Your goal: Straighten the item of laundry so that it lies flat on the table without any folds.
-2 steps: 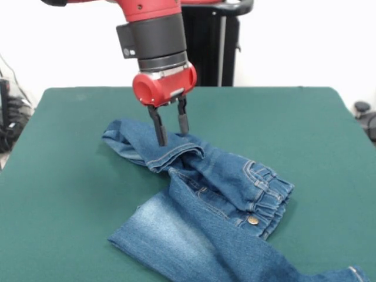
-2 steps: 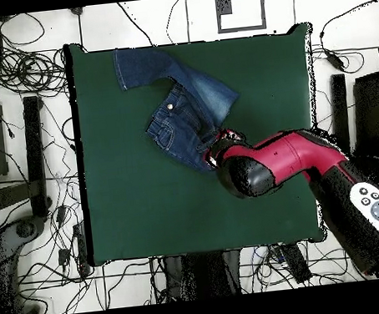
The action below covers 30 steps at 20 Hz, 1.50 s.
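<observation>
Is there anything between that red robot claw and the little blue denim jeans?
Nothing. In the front view the open red gripper has its black fingertips right at a bunched fold of the small blue denim jeans, with no other object between.

No text, label, brand, number or sign can be read in either view. The arm [image 2: 374, 207] carries a grey panel of round buttons at about four o'clock in the overhead view (their markings are too small to make out), and the jeans' metal button [image 1: 252, 220] shows no legible stamp.
</observation>
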Motion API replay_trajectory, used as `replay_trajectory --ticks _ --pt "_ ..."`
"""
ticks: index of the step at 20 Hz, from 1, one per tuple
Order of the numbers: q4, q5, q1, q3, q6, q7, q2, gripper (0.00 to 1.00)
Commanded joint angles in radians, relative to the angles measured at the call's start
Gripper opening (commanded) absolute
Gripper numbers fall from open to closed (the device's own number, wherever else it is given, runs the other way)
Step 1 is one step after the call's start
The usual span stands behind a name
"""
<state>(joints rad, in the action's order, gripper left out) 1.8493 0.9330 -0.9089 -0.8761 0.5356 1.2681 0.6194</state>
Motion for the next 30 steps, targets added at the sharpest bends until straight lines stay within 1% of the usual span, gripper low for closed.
replay_trajectory --ticks 1,6,8,13,15,19,23,30 --pt "-0.038 -0.021 0.079 0.112 0.116 0.032 -0.046 1.00" --pt "-0.048 -0.041 0.110 0.164 0.147 0.044 -0.060 1.00" --pt "-0.057 -0.053 0.120 0.176 0.169 0.032 -0.074 1.00" --pt "-0.055 -0.096 0.135 0.206 0.209 0.032 -0.068 1.00" --pt "-0.060 -0.099 0.143 0.219 0.211 0.031 -0.081 1.00" --pt "-0.057 -0.079 0.155 0.244 0.152 0.056 -0.095 1.00" --pt "-0.053 -0.069 0.153 0.238 0.095 0.050 -0.100 1.00" --pt "-0.072 -0.036 0.181 0.239 0.011 0.075 -0.101 1.00"
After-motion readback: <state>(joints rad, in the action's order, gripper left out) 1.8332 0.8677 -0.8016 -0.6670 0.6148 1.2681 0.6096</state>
